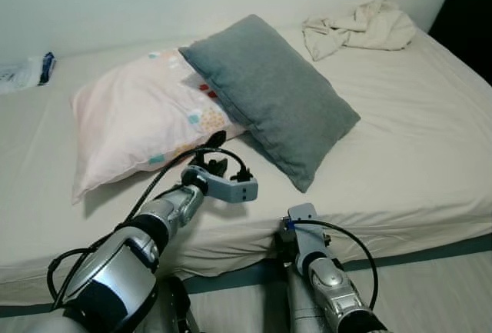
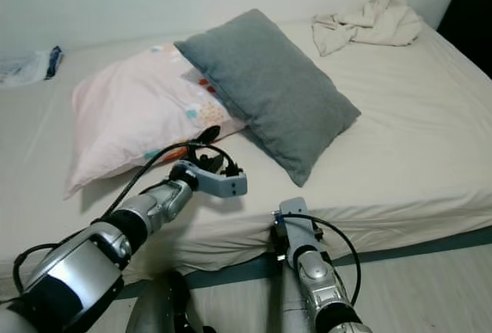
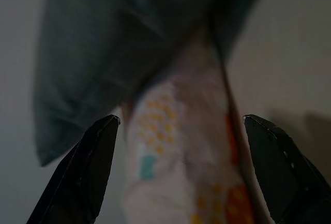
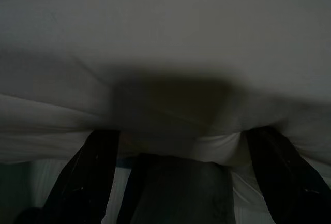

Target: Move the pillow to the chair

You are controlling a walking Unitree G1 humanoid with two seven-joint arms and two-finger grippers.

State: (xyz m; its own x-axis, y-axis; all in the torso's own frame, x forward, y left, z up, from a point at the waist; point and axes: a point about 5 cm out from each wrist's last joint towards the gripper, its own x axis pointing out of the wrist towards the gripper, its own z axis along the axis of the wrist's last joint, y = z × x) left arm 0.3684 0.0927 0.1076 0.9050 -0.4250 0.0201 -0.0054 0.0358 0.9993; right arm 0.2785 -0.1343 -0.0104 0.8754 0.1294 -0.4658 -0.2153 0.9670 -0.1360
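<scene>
left gripper (image 1: 217,153) fingers apart, lined up on pink pillow (image 1: 138,121) near corner to grasp | grey pillow (image 1: 270,94) overlapped its right end | right gripper (image 4: 178,175) apart, low at bed (image 1: 400,148) near edge, idle

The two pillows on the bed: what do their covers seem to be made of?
Grey pillow: apparently a thicker matte woven fabric, plain, no sheen. Pink pillow: likely thin cotton, smooth, printed with small coloured patches, lightly creased. Left gripper sits open at its corner.

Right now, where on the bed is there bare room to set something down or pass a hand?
Bare sheet lies right of the grey pillow, below the crumpled cloth, and left of the pink pillow. The middle is crowded: both pillows overlap, with the left gripper at the pink one's edge.
</scene>
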